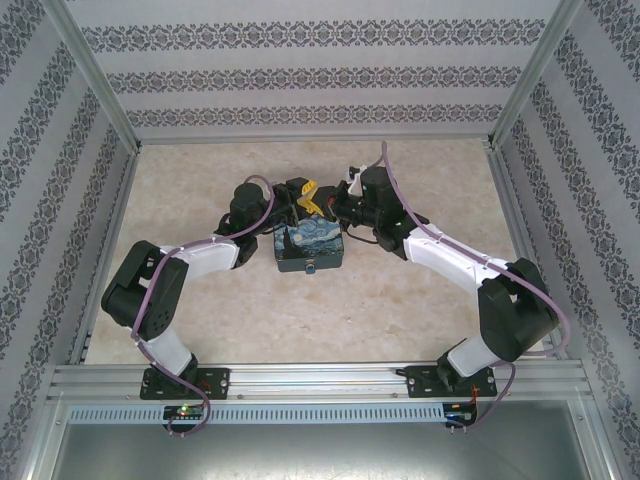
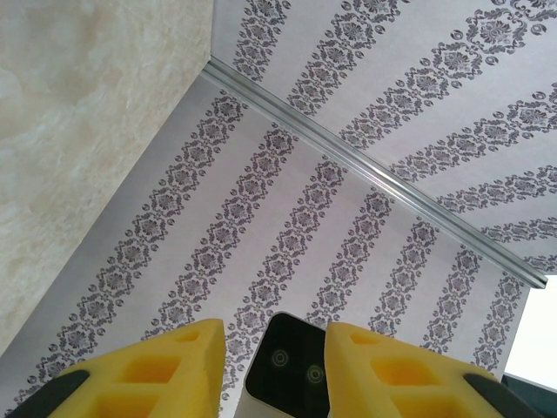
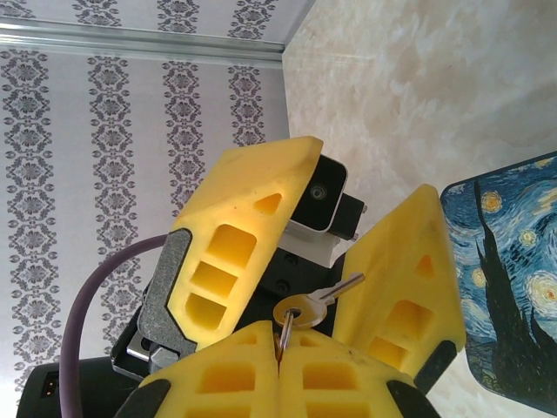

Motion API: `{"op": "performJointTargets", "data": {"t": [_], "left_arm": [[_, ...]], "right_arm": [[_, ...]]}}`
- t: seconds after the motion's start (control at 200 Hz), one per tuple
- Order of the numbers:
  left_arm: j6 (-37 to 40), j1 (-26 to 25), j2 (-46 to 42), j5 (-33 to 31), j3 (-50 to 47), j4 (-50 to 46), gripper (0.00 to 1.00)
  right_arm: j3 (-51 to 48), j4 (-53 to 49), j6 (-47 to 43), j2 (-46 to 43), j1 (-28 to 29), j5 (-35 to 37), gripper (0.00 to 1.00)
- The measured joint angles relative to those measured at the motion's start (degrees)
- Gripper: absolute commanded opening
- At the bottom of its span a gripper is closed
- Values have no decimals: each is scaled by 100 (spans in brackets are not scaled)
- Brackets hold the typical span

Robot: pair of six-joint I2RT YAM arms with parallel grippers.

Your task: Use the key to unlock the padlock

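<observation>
Tiny silvery key (image 3: 326, 294), round brassy head, tight in right tool (image 3: 280, 347)

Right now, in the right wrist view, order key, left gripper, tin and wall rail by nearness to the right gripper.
1. key, pinched in the right gripper
2. left gripper, just above it
3. tin, at the right edge
4. wall rail, top left, farthest
</observation>
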Motion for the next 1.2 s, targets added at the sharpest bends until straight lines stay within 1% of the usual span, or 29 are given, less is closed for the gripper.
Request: {"op": "performJointTargets", "data": {"t": [0.16, 0.295, 0.4, 0.625, 0.695, 0.809, 0.889, 0.949, 0.969, 0.979, 0.984, 1.039, 1.119, 1.199], "left_arm": [[0, 0, 0, -2, -33, 0, 31], [0, 0, 0, -31, -79, 0, 26], [-2, 0, 0, -85, -90, 0, 21], [0, 0, 0, -184, -103, -2, 14], [-2, 0, 0, -197, -103, -4, 10], [4, 11, 0, -262, -103, 2, 0], [9, 11, 2, -262, -105, -22, 0], [31, 11, 2, -258, -105, -26, 0], [52, 11, 0, -256, -105, -31, 0], [63, 9, 0, -247, -103, -31, 0], [63, 9, 0, -247, -103, -31, 0], [186, 9, 0, -201, -103, -55, 0], [470, 11, 0, -120, -87, -181, 0], [933, 39, 0, 17, 28, -435, 0]], "right_arm": [[0, 46, 2, 0, -2, 0, 0], [-11, 44, 4, 0, -2, 0, 0], [-22, 50, 7, 0, -2, 0, 0], [-55, 72, 85, 0, -2, -22, 0], [-59, 83, 92, 0, -2, -22, 0], [-87, 42, 105, 0, -2, -55, 0], [-116, 46, 105, 0, -4, -66, 0], [-131, 72, 105, 0, -31, -85, 18], [-142, 81, 111, 0, -42, -101, 25], [-151, 87, 105, 0, -42, -107, 30], [-151, 87, 105, 0, -42, -107, 30], [-219, 109, 98, -13, -76, -105, 45], [-446, 125, 22, -133, -195, -103, 56], [-841, 81, -44, -411, -400, -85, 60]]}}
